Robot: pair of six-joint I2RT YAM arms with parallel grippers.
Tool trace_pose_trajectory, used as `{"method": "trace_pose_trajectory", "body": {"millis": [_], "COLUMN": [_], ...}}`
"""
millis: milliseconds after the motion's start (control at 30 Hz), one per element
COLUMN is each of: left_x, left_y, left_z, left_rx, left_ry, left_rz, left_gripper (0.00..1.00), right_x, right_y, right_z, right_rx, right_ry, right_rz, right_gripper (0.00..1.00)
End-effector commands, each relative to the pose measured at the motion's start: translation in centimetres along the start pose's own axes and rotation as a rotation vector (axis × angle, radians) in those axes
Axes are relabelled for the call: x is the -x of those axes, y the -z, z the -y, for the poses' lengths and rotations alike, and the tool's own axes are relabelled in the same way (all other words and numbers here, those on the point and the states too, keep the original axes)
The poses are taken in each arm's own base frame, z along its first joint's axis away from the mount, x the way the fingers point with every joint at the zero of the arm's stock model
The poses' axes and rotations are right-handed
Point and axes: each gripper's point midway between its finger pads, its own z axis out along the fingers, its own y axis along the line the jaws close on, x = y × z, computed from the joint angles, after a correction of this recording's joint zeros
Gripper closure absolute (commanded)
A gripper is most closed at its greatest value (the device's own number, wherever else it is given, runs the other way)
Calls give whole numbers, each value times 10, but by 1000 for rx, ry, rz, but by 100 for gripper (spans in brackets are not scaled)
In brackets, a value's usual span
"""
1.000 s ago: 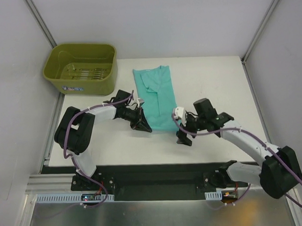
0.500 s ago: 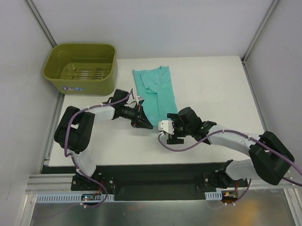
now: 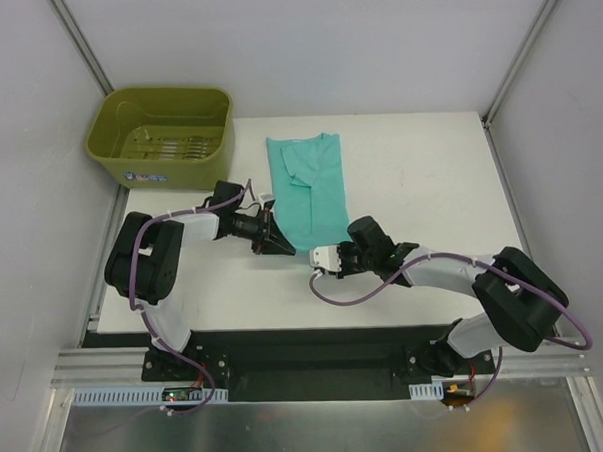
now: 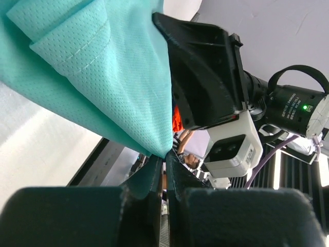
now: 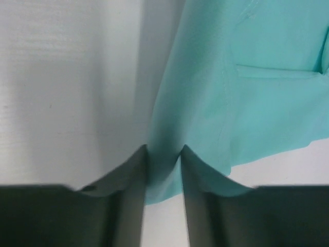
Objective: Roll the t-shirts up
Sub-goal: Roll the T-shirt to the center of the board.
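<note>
Right gripper [image 3: 325,257] has swung in from the right, its arm now stretched low & long across the table [image 3: 429,170]; a sec ago it hung wide open just beside the t-shirt's [image 3: 315,185] near right corner, now it's at the near hem w/ fingers [image 5: 134,175] drawn in on a fold of fabric; left gripper [image 3: 275,241] has crept a bit left & away from the bases, taking its pinched corner along; shirt's near edge has pulled up shorter vs before, narrowing to a tip betw. the two grippers.
</note>
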Motion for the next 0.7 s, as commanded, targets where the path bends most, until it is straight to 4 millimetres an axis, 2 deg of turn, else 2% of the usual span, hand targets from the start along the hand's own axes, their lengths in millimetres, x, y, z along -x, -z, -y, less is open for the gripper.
{"method": "trace_pose_trajectory", "body": {"millis": [0,33,67,133,167,200,300,333,367,400,433,467,533,567,667], "left_x": [-6,1,-7,0,13,17,39,36,39,45,39,38,43,37,35], "left_y": [4,6,11,19,29,37,59,57,62,60,54,55,49,43,29], "left_z": [-2,-4,-9,-9,-21,-27,-30,-41,-35,-30,-43,-36,-37,-28,-19], "left_rx": [-27,-5,51,151,274,356,557,603,641,653,678,688,704,684,652], "left_ry": [-31,-154,-146,-315,-494,-555,-912,-1051,-1167,-1288,-1417,-1514,-1717,-1800,-1961], "left_rz": [-20,13,10,49,103,126,201,163,191,215,169,193,222,238,247], "left_gripper": [100,95,75,65,61,55,48,47,46,44,42,41,39,37,35], "right_x": [8,8,8,7,8,7,6,7,6,7,7,9,5,4,2], "right_y": [-7,-8,-7,-5,-3,-1,1,2,2,2,2,1,3,3,4], "right_z": [5,5,7,2,5,2,3,2,3,4,5,7,4,3,5], "right_rx": [13,15,15,44,42,60,69,76,79,78,75,73,92,95,91], "right_ry": [54,56,54,41,22,7,-19,-23,-30,-29,-30,-32,-44,-46,-56], "right_rz": [22,23,24,17,17,9,6,11,9,10,10,14,4,0,-3], "right_gripper": [91,99,99,99,99,99,99,99,99,99,99,99,99,99,99]}}
